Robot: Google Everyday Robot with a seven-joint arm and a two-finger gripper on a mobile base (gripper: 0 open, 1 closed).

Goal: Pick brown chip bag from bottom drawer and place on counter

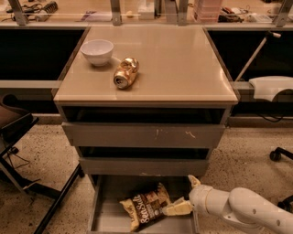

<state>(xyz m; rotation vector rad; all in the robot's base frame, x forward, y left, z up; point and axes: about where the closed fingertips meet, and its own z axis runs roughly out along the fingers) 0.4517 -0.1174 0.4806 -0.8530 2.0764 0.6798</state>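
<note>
The brown chip bag [145, 208] lies flat in the pulled-out bottom drawer [98, 215], left of centre, lettering up. My gripper [184, 195] is at the drawer's right side, low over the tray, on a white arm coming in from the lower right. It is open: one finger [194, 181] points up and back, the other finger [176, 209] reaches left to the bag's right end, at or touching its edge. The bag is not held. The counter [178, 68] is the beige top of the cabinet above.
A white bowl [97, 51] and a crushed gold can [125, 73] sit on the counter's left half. Two taller drawers [146, 135] stand partly open above the bottom one. A dark chair frame [27, 151] is at the left, a cluttered desk [151, 11] behind, a caster [275, 154] at the right.
</note>
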